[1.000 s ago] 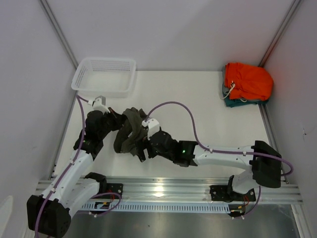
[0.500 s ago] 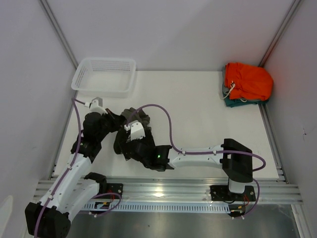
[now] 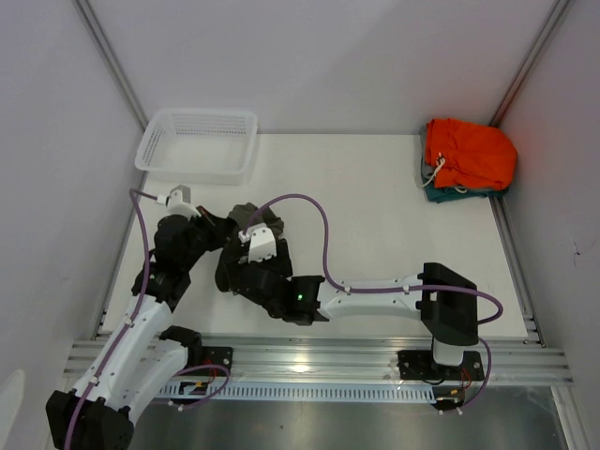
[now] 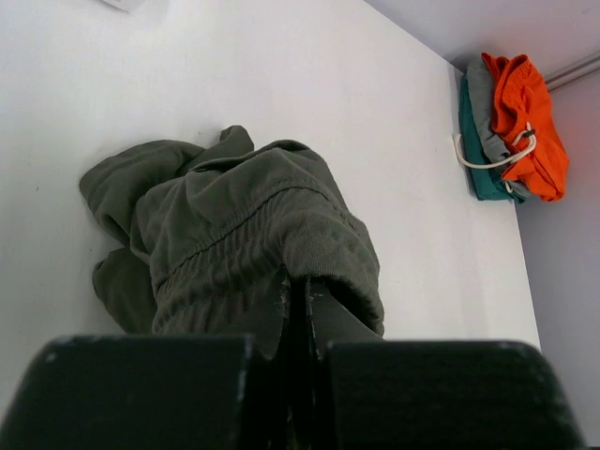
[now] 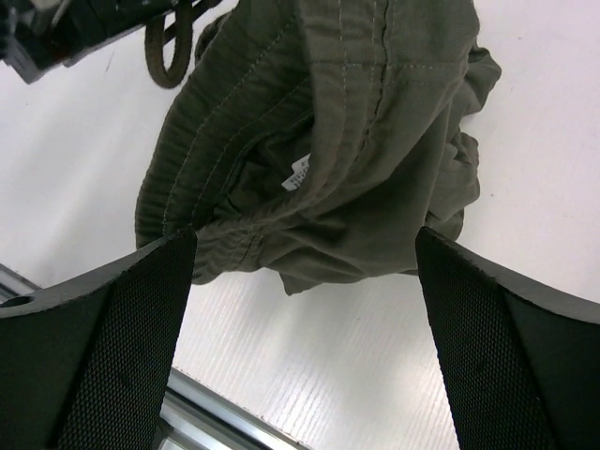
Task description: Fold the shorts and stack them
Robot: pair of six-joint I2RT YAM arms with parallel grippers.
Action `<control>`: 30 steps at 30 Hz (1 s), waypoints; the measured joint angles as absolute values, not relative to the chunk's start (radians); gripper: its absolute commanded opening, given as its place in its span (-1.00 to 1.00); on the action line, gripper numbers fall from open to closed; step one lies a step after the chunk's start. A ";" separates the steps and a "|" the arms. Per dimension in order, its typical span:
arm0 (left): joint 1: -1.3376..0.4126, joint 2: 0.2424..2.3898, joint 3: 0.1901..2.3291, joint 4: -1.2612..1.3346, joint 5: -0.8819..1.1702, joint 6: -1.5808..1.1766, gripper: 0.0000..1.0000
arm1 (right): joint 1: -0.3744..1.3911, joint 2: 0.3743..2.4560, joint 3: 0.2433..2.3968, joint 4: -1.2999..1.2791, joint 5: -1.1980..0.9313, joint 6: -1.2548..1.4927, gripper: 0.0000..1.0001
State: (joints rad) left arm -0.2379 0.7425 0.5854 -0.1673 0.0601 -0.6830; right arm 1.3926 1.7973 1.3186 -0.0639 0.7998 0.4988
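The olive-green shorts (image 3: 228,270) lie crumpled at the near left of the white table (image 3: 375,216). My left gripper (image 3: 223,230) is shut on their elastic waistband; in the left wrist view the cloth (image 4: 244,225) drapes over the closed fingers (image 4: 302,302). My right gripper (image 3: 242,277) reaches across from the right and hovers over the bundle. In the right wrist view it (image 5: 305,309) is wide open, with the shorts (image 5: 347,141) bunched just beyond the fingertips and bare table between them. The drawstring (image 5: 173,56) loops near the left gripper (image 5: 56,37).
Folded orange shorts (image 3: 469,155) lie on a teal garment (image 3: 441,194) at the far right corner, also seen in the left wrist view (image 4: 525,112). A white mesh basket (image 3: 197,141) stands at the far left. An aluminium rail (image 3: 309,352) runs along the near edge.
My right arm has swung left and folded at the elbow, bringing its gripper over the shorts. The shorts have kept about the same spread. My left arm has barely moved.
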 measured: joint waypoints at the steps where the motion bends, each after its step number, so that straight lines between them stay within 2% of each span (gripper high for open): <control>1: -0.238 0.741 0.585 -0.168 0.060 -0.683 -1.00 | 1.387 1.800 1.322 -0.062 0.801 0.500 0.99; 10: -0.240 0.713 0.582 -0.169 0.063 -0.684 -0.99 | 1.328 1.845 1.353 -0.065 0.778 0.534 0.98; 14: -0.240 0.719 0.582 -0.169 0.055 -0.680 -0.99 | 1.320 1.845 1.334 -0.083 0.782 0.551 0.71; 15: -0.240 0.724 0.582 -0.169 0.054 -0.680 -0.99 | 1.321 1.840 1.319 -0.087 0.783 0.553 0.45; 17: -0.240 0.744 0.588 -0.170 0.054 -0.673 -0.99 | 1.320 1.815 1.260 -0.092 0.778 0.555 0.16; 18: -0.240 0.758 0.593 -0.170 0.054 -0.671 -0.99 | 1.316 1.798 1.230 -0.102 0.774 0.555 -0.06; 21: -0.242 0.788 0.598 -0.167 0.057 -0.661 -0.98 | 1.268 1.728 1.135 -0.105 0.722 0.541 -0.37; 26: -0.249 0.836 0.601 -0.153 0.057 -0.641 -0.89 | 1.137 1.619 1.027 -0.066 0.582 0.464 -0.45; 30: -0.252 0.874 0.608 -0.139 0.057 -0.619 -0.72 | 1.063 1.578 0.992 -0.045 0.471 0.372 -0.57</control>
